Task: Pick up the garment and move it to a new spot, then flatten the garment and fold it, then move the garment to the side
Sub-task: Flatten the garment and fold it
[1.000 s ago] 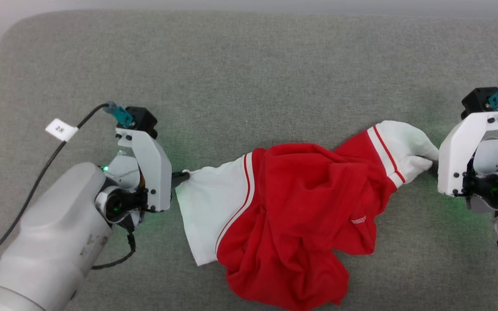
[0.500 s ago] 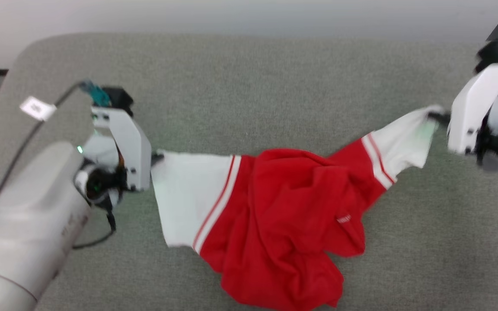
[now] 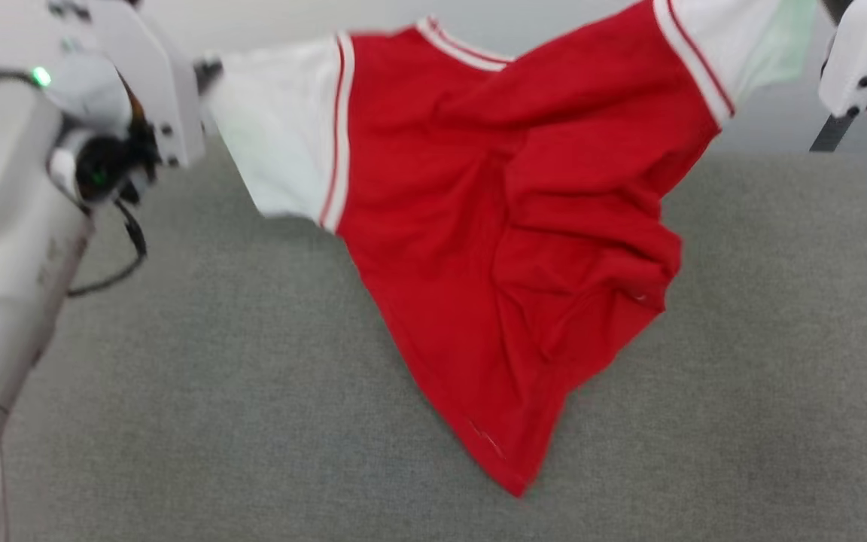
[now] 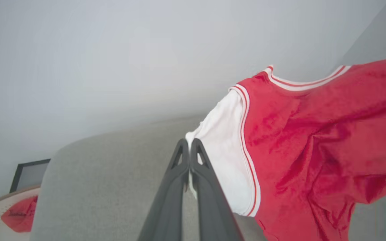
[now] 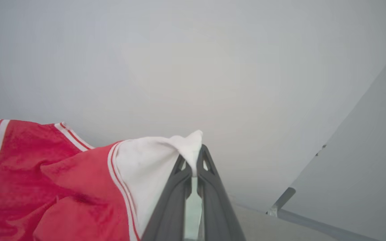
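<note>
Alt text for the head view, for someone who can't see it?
The red garment hangs spread between the left gripper, upper left, and right gripper, upper right, each shut on a white sleeve, above a grey surface.

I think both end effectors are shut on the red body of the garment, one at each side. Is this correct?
Not quite. The left end effector and the right end effector are shut on the white sleeves of the garment, not on its red body, one at each side. The two wrist views show it.
</note>
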{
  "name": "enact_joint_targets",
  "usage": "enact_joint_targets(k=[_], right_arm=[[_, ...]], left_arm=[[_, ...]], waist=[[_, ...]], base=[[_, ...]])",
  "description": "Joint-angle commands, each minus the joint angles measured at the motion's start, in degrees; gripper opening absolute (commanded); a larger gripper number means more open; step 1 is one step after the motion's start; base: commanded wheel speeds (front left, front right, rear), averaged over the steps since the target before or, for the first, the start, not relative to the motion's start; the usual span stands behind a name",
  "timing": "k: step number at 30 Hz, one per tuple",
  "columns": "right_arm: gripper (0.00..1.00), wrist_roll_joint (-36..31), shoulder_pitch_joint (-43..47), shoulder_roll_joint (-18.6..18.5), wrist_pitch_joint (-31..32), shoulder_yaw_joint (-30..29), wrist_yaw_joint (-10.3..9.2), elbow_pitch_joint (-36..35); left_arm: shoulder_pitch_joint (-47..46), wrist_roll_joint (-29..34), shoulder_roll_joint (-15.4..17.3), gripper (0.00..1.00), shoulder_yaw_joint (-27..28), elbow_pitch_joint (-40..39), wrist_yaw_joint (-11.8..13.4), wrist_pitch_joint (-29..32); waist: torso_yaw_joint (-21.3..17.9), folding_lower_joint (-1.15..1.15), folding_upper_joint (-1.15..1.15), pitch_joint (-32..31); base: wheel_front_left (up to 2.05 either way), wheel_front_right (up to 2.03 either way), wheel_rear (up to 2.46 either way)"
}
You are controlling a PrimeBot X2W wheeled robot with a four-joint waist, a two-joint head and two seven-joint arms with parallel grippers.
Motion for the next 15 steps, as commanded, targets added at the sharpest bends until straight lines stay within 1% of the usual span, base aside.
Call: enact_joint_targets(k=[1, 8, 15], right_arm=[[0.0, -0.4, -1.26, -0.15, -2.77, 0.81, -0.04, 1.27], [0.0, -2.18, -7.46, -0.73, -14.07, 2.34, -0.04, 8.28], [0.0, -3.53, -12.73, -1.32, -22.29, 2.59, -0.04, 14.44]], left_arm=[[-1.69, 0.83, -0.05, 0.0, 0.35, 0.67, 0.33, -1.14], [-8.87, 2.34, -1.44, 0.0, 1.85, 3.76, 0.89, -6.46], [-14.92, 3.2, -2.58, 0.0, 3.69, 7.03, 1.86, -12.02]], waist=[[0.27, 0.0, 0.0, -2.38], [0.56, 0.0, 0.0, -5.05], [0.6, 0.0, 0.0, -6.06]], base=[[0.0, 0.0, 0.0], [0.0, 0.0, 0.0], [0.0, 0.0, 0.0]])
